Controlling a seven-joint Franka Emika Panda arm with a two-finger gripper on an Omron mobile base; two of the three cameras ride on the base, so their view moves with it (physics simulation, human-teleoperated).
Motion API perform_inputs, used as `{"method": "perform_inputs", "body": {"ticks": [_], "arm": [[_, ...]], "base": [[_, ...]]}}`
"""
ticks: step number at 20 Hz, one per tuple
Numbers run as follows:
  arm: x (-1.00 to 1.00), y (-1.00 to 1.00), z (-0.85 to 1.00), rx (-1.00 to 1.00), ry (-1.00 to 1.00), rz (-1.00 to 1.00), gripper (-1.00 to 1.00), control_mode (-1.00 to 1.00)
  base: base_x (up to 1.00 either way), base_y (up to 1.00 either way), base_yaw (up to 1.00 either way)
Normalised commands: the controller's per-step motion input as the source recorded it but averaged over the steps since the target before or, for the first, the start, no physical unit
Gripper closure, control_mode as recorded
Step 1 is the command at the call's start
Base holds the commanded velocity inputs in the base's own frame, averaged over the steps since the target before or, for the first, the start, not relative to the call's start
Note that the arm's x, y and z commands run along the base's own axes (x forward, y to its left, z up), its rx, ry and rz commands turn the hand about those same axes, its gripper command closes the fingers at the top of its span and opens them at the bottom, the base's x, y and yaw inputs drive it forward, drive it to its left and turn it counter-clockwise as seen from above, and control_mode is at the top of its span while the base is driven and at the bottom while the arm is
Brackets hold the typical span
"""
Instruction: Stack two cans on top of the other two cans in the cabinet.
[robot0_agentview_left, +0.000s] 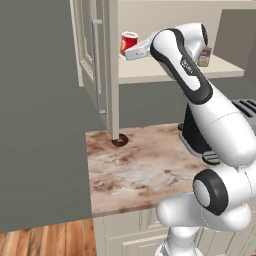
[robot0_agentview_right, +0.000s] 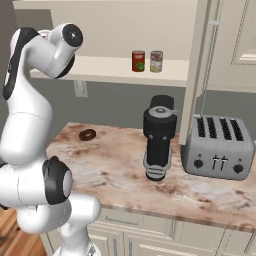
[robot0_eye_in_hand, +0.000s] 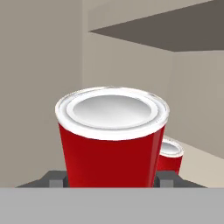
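Above the left end of the flat beige cabinet shelf (robot0_agentview_left: 165, 71), a glossy red cylindrical can with a silver lid (robot0_eye_in_hand: 112, 140) is pinched between the gripper (robot0_eye_in_hand: 112, 179) jaws; a second red can (robot0_eye_in_hand: 169, 156) is seen just behind.

beige cabinet shelf (robot0_agentview_right: 115, 70) bearing 3 cans (robot0_agentview_right: 138, 61), marble counter (robot0_agentview_right: 115, 165) with toaster (robot0_agentview_right: 218, 147), doughnut (robot0_agentview_right: 87, 134)
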Motion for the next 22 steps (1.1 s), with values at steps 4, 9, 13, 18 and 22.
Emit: {"method": "perform_inputs", "body": {"ticks": [4, 9, 13, 18, 22], "arm": [[0.29, 0.14, 0.0, 0.0, 0.0, 0.0, 1.0, -1.0], [0.32, 0.11, -0.01, 0.0, 0.02, 0.0, 1.0, -1.0], [0.3, 0.04, -0.08, 0.0, 0.03, 0.0, 1.0, -1.0], [0.28, 0.0, -0.1, 0.0, 0.0, 0.0, 1.0, -1.0], [0.28, 0.06, -0.01, 0.0, 0.0, 0.0, 1.0, -1.0]], "base": [[0.0, 0.0, 0.0], [0.0, 0.0, 0.0], [0.0, 0.0, 0.0], [0.0, 0.0, 0.0], [0.0, 0.0, 0.0]]}}
